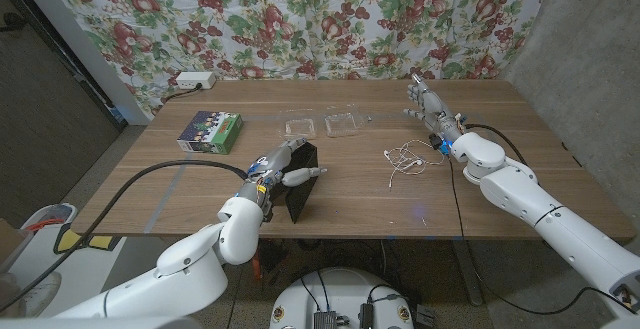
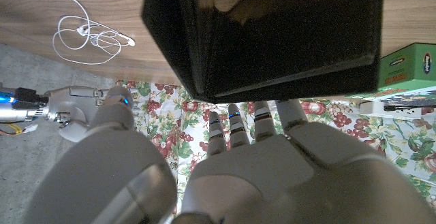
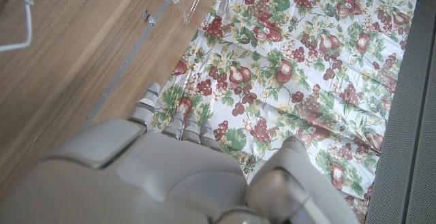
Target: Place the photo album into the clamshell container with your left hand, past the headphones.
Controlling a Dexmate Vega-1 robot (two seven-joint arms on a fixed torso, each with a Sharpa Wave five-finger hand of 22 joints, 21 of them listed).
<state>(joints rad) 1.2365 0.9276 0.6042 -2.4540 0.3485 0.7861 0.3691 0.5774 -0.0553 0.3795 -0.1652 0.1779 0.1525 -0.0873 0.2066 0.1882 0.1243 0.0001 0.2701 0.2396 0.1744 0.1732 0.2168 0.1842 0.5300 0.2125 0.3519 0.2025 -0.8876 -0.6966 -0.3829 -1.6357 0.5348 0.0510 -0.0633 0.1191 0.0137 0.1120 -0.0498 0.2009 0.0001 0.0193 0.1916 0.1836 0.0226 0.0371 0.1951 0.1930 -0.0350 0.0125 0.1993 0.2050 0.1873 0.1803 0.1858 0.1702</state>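
One black photo album (image 1: pixel 299 185) — left hand (image 1: pixel 281 165) at it, not yet holding, tilted on table (image 1: pixel 370 204).

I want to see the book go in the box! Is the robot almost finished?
Not yet. Done: the left hand has reached the black photo album near the table's front edge. Not yet in hand: the album stands tilted on the wood. Left: moving it to the open clear clamshell container farther back, which has nothing in it yet. The white headphones lie to one side. The right hand holds nothing.
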